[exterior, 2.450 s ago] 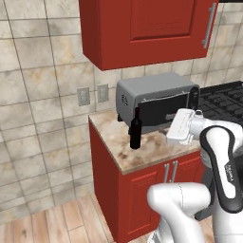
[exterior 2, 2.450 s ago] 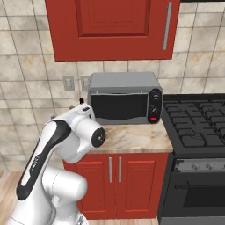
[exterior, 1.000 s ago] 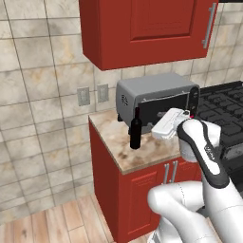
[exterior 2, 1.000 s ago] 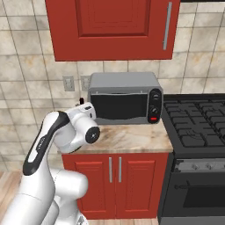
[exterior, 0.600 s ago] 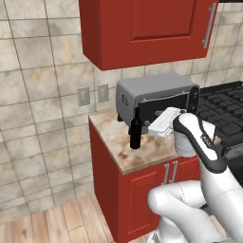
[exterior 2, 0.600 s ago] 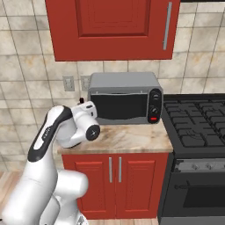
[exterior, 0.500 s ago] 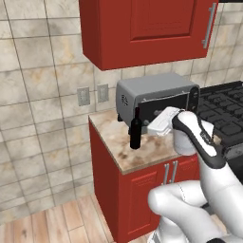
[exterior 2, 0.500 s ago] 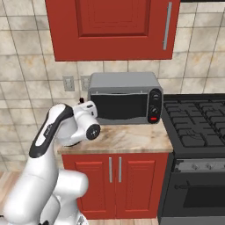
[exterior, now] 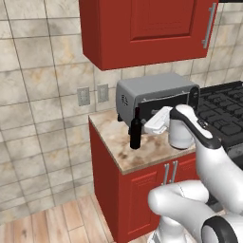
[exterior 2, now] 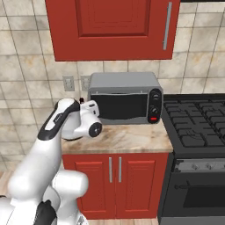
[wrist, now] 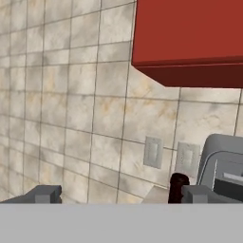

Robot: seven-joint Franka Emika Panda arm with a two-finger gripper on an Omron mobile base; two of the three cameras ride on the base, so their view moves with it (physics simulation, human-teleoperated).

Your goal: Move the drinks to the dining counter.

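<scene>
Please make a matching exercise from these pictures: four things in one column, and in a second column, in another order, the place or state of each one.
Things:
1. black glass wine bottle
2. grey metal toaster oven
3. red wooden wall cabinet
4. two-finger gripper

Places or states:
A. hangs above the counter
B. stands at the back of the counter, against the tiled wall
C. open, holding nothing
D. stands upright on the marbled stone countertop, in front of the oven's left end

Pairs: 1-D, 2-B, 3-A, 4-C

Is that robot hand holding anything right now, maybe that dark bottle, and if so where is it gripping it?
Nothing is held. The gripper is open, and the black wine bottle stands on the counter just ahead, ungripped.
</scene>
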